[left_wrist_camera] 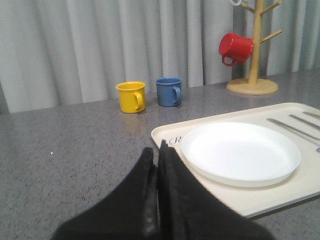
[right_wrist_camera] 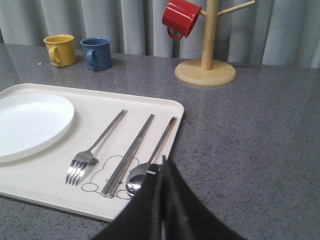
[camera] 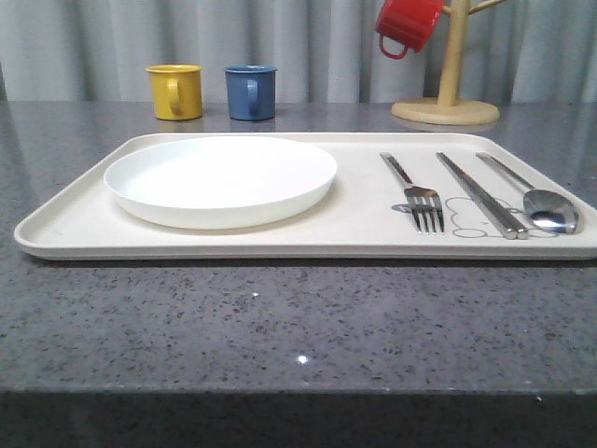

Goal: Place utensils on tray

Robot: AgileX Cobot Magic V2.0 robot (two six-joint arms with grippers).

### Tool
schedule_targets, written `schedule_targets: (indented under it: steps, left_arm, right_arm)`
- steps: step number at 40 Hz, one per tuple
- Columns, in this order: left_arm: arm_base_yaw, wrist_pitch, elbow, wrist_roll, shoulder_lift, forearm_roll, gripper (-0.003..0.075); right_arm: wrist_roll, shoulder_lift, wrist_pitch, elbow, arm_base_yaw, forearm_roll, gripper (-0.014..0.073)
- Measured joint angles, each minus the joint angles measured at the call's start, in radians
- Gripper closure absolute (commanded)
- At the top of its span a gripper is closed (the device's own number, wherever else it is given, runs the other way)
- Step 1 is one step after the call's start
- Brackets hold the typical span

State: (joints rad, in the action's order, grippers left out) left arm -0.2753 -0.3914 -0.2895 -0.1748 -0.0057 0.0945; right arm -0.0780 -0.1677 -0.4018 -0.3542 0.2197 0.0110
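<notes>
The cream tray [camera: 84,229] [left_wrist_camera: 295,192] [right_wrist_camera: 30,187] lies across the grey table. On its left half rests the round white plate [camera: 220,177] [left_wrist_camera: 240,152] [right_wrist_camera: 27,122]. On its right half lie, side by side, the fork [camera: 418,198] [right_wrist_camera: 92,150], the chopsticks [camera: 480,194] [right_wrist_camera: 130,155] and the spoon [camera: 541,201] [right_wrist_camera: 150,160]. My left gripper [left_wrist_camera: 156,150] is shut and empty, hovering off the tray's left end. Shut and empty too, my right gripper [right_wrist_camera: 163,162] hangs above the tray's near right corner, close to the spoon's bowl.
A yellow mug [camera: 175,91] and a blue mug [camera: 250,91] stand behind the tray. At the back right a wooden mug tree [camera: 450,84] carries a red mug [camera: 406,23]. Bare grey tabletop [camera: 298,327] stretches in front of the tray and to its right.
</notes>
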Motion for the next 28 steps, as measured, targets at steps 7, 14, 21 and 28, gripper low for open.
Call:
schedule_targets:
  steps: [7, 14, 21, 28]
  left_arm:
    - [0.111, 0.0, 0.098, 0.0, 0.0, -0.004, 0.0738]
    - [0.234, 0.062, 0.204, 0.0, 0.0, -0.004, 0.0738]
    - [0.313, 0.217, 0.299, 0.0, 0.0, -0.004, 0.0738]
    - [0.331, 0.262, 0.299, 0.0, 0.0, -0.004, 0.0738]
  right_arm:
    - [0.0, 0.0, 0.002, 0.0, 0.0, 0.0, 0.0717]
    - [0.001, 0.0, 0.003, 0.0, 0.0, 0.0, 0.0717]
    - [0.001, 0.0, 0.005, 0.0, 0.0, 0.0, 0.0717]
    - [0.001, 0.0, 0.005, 0.0, 0.0, 0.0, 0.0717]
